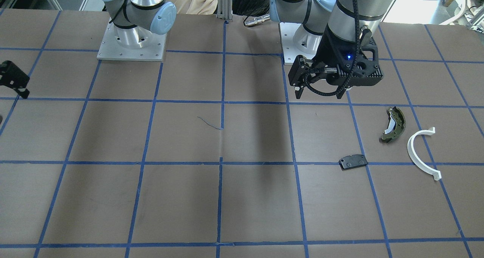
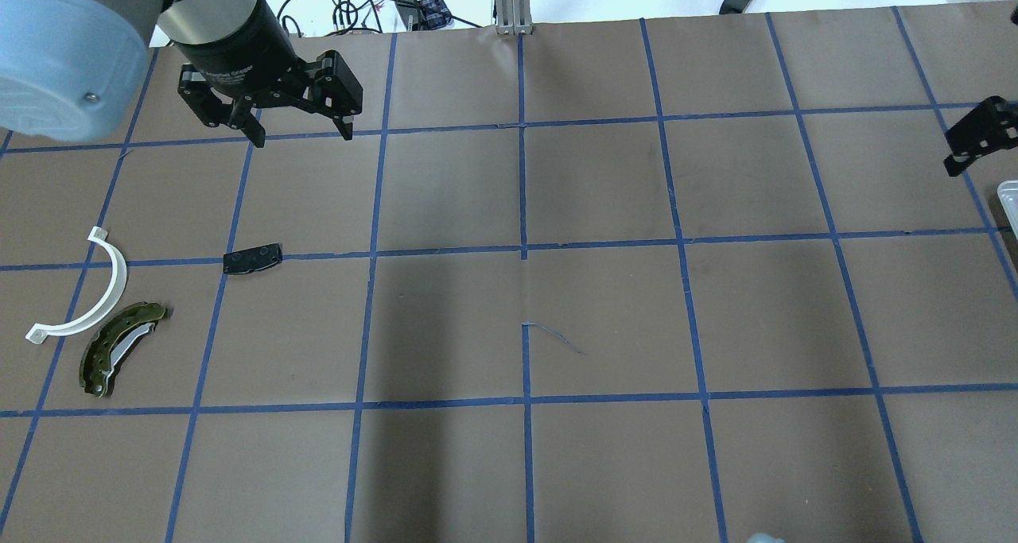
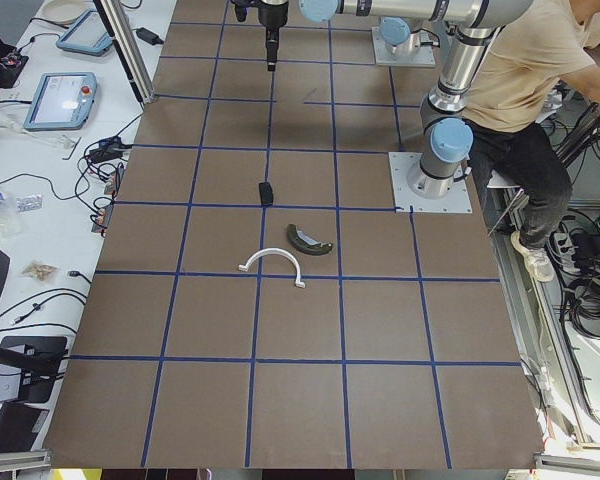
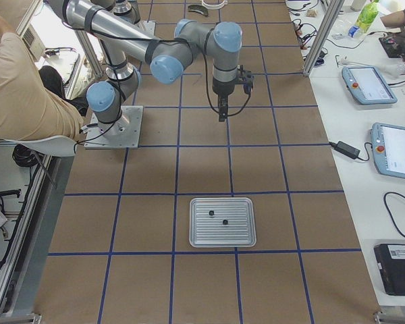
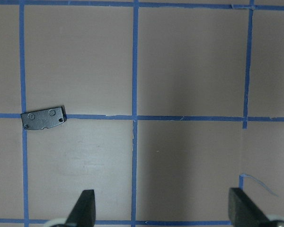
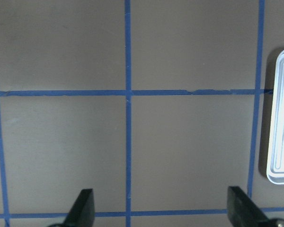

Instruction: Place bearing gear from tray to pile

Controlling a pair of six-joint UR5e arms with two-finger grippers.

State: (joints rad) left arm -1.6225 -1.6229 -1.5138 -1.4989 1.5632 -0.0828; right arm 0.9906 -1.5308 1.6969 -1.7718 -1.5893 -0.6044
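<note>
Hovering above the table (image 2: 604, 312), the right pincer (image 6: 162, 210) is spread wide and holds nothing. Its fingers show at the bottom corners of its own wrist view, and the metal tray (image 6: 280, 118) only cuts in at the right edge, so it is not yet over the tray. In the right-side view the tray lies low in the centre of the frame with two small dark parts (image 4: 210, 213) on it, near each other but apart. One of them I take to be the piece to move, though they are too small to tell which. The left pincer (image 2: 302, 137) is likewise wide and empty at the upper left of the overhead view. The pile sits below it near the left edge: black plate (image 2: 252, 258), white half-ring (image 2: 87, 300) and green brake shoe (image 2: 119, 348). Several things could go wrong: closing on the wrong part or knocking its neighbour, because they sit so close; the small piece skidding on the grooved metal if the fingers come down off-centre; the tray shifting under a push; and a drop on the long way across, since tray and pile lie at opposite ends.
</note>
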